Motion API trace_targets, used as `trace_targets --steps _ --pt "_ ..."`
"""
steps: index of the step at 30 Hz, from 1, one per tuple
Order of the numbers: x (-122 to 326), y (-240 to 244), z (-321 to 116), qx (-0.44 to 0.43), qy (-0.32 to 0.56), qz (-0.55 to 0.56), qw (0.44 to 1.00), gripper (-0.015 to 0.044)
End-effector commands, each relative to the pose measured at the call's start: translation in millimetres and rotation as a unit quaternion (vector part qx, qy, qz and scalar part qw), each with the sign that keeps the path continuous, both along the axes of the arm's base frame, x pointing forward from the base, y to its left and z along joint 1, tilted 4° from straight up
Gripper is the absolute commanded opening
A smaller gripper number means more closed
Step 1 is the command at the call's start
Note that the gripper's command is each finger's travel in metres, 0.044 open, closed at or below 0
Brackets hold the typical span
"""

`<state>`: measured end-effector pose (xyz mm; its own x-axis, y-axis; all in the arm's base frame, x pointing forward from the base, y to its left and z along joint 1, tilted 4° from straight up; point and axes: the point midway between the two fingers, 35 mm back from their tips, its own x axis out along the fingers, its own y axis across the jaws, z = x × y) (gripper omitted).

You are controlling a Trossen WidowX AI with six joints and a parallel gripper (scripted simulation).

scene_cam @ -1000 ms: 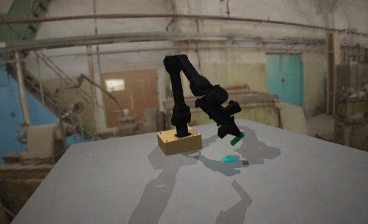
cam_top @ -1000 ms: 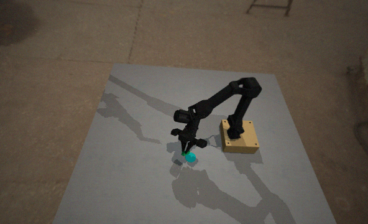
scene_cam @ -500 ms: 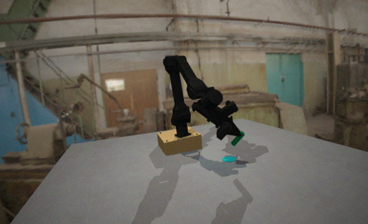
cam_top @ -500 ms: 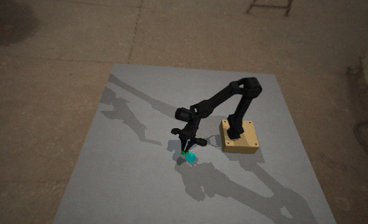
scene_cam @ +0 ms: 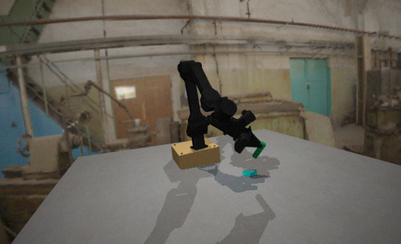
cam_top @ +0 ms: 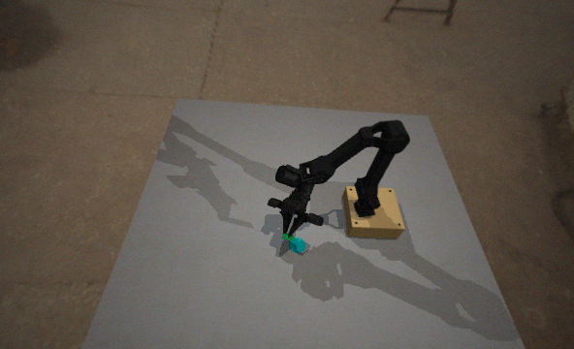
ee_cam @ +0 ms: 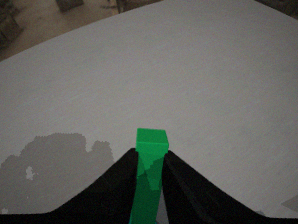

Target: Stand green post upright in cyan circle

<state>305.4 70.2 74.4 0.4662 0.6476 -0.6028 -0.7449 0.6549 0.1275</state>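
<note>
Cyan circle [cam_top: 298, 245] [scene_cam: 249, 173] shows whole outside, not in wrist view.

An old industrial workshop or factory hall, with stained, peeling walls and rusty pipes [scene_cam: 119, 17] running along them. Behind a grey table [cam_top: 209, 291] [scene_cam: 102, 203] [ee_cam: 210, 75] are worn machines [scene_cam: 45, 152] at the left, a steep metal staircase [scene_cam: 48, 98], a brown door [scene_cam: 146, 105] and a teal double door [scene_cam: 310, 85], with dim, cluttered equipment [scene_cam: 395, 112] at the far right. Seen from above, the floor [cam_top: 98, 39] is brown, dull and stained, crossed by straight seams, and the legs of a metal frame [cam_top: 420, 10] stand on it.
</note>
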Motion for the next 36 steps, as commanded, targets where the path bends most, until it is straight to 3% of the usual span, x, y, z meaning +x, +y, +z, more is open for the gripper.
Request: trace_targets --steps 1,36 --pt "-2 -1 1 0.012 -0.013 0.002 1.000 0.0023" --pt "-17 -12 10 0.083 -0.103 0.013 0.991 0.0023"
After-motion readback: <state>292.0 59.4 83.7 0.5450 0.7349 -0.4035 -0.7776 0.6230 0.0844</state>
